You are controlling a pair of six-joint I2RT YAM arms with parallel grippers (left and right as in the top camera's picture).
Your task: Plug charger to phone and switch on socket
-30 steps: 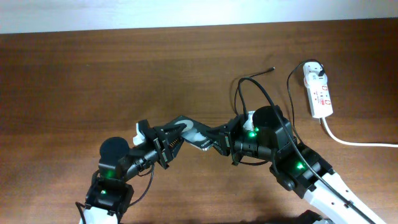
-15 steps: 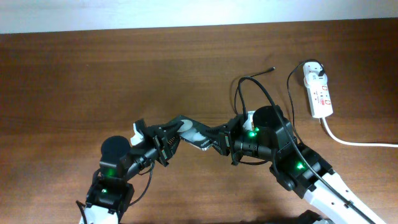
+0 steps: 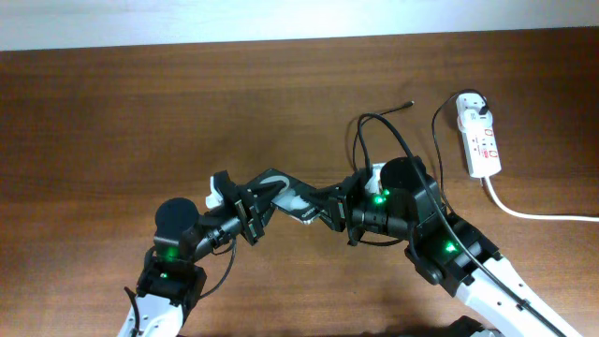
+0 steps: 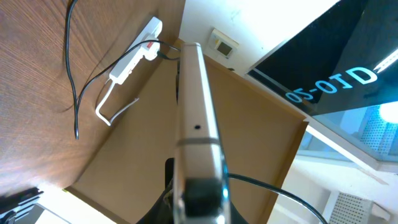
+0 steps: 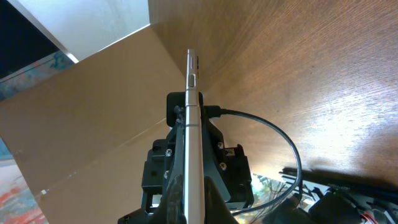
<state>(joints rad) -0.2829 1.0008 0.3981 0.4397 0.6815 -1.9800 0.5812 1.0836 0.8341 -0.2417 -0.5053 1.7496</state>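
Observation:
The phone [image 3: 293, 200] hangs above the table's middle, held at both ends. My left gripper [image 3: 255, 208] is shut on its left end and my right gripper [image 3: 333, 213] on its right end. In the left wrist view the phone [image 4: 198, 118] shows edge-on, running away from my gripper [image 4: 200, 200]. In the right wrist view it [image 5: 191, 106] is edge-on too, clamped by my gripper [image 5: 191, 200]. The charger's black cable [image 3: 367, 131] loops on the table, its tip [image 3: 409, 104] lying free. Its white plug head [image 3: 471, 101] sits in the socket [image 3: 482, 142] at the far right.
The socket's thick white cord [image 3: 533, 214] runs off the right edge. The socket [image 4: 133, 53] and the black cable [image 4: 71, 74] also show in the left wrist view. A thin black wire [image 5: 273, 134] arcs beside the phone in the right wrist view.
My left arm has shifted a little to the right and farther back, tilting the phone's left end slightly. The right arm, cable and socket have not moved.

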